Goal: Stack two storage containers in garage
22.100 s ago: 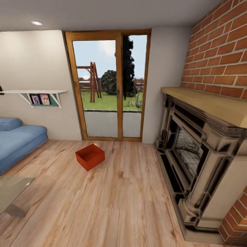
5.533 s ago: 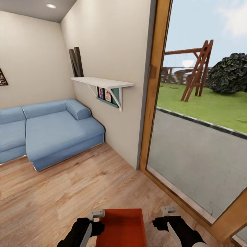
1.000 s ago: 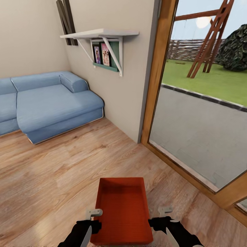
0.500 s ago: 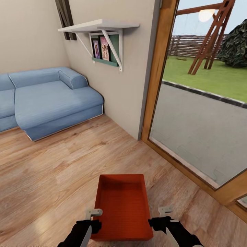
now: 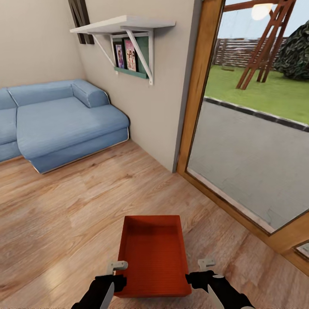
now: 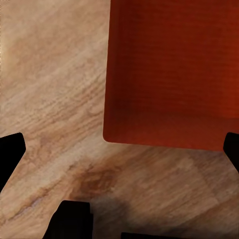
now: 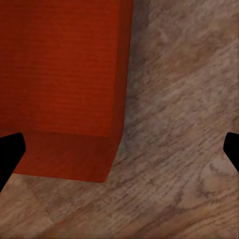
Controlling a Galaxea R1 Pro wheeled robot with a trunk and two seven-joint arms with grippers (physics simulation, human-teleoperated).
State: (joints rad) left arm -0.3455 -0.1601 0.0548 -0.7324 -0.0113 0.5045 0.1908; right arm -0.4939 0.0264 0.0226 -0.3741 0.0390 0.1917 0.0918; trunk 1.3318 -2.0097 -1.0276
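— What do we have on our left?

— The blue sofa (image 5: pixel 56 122) against the beige wall, and above its right end a white shelf (image 5: pixel 124 23) with framed pictures (image 5: pixel 124 55) under it. Light wood planks (image 5: pixel 77 206) run from the sofa toward us.

— And our left gripper (image 5: pixel 112 274)?

— We see it low in the head view, just beside the bin's near left corner. In its wrist view the two dark fingertips (image 6: pixel 10 154) sit far apart at the edges, so we call it spread, with nothing between them but planks and the bin's corner.

— Where is the bin (image 5: pixel 153 257)?

— On the planks right in front of us, between our two grippers, open side up, ribbed bottom showing, nothing in it. We see its long side pointing away from us. The left wrist view shows its corner (image 6: pixel 169 74) resting on the wood; the right wrist view shows its outer wall (image 7: pixel 64 84) from the other side.

— The right gripper (image 5: pixel 205 270)?

— Just beside the bin's near right corner. Its fingertips (image 7: pixel 10 154) are also wide apart, so we read it as spread. Whether it touches the wall we cannot tell.

— Further right?

— The wood-framed glass door (image 5: pixel 201 86), and through it grey paving, grass and a red-brown swing frame (image 5: pixel 266 43).
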